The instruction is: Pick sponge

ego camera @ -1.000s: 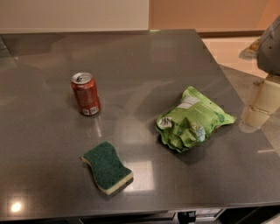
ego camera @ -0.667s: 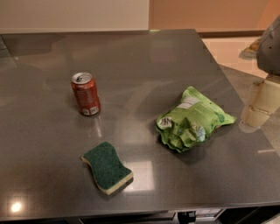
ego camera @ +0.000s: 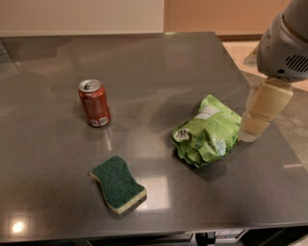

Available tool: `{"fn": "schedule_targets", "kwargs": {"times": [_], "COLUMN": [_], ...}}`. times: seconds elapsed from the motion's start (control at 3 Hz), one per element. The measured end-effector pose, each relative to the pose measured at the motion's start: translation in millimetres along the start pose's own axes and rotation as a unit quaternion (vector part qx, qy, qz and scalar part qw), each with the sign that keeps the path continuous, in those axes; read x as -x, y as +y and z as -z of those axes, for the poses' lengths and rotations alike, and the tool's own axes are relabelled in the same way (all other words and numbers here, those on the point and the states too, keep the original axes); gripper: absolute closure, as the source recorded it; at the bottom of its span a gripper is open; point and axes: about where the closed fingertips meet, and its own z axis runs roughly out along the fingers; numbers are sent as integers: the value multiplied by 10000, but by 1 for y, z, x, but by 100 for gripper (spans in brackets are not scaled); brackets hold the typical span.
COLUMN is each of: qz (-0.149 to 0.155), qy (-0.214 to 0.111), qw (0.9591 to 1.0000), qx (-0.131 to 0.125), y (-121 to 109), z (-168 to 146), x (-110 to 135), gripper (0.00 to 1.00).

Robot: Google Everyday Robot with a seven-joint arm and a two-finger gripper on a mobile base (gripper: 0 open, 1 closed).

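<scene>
No legible text on can (ego camera: 95,103), bag (ego camera: 208,133), gripper (ego camera: 252,127) at right edge

Table (ego camera: 159,62): sponge (ego camera: 118,183), can (ego camera: 95,103), bag (ego camera: 207,132); gripper (ego camera: 253,127) beside.

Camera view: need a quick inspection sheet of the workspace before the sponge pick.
Surface: grey glossy table, light glare at the front left corner.
Job's things: sponge lies flat near the front edge, green side up, yellow layer underneath, nothing touching it.
Clutter: red soda can upright, behind the sponge; crumpled green snack bag to the right of the sponge.
Grippers: gripper at the table's right edge, close beside the bag, far from the sponge, holding nothing.
Cables: nothing seen.
Surroundings: pale wall behind the table, tan panel next to it, floor at right.
</scene>
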Motion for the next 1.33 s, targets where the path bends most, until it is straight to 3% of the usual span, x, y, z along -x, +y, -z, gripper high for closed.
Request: {"fn": "schedule_targets", "kwargs": {"times": [0.33,1.0,1.33], "qz": [-71,249,494], "qy": [-86,-137,-94], "qw": [9997,9958,9935], "qx": [234,874,1020], "y": [15,70,95], "z": [-24,-84,-104], "x": [36,107,137], "gripper": [0,0,0]}}
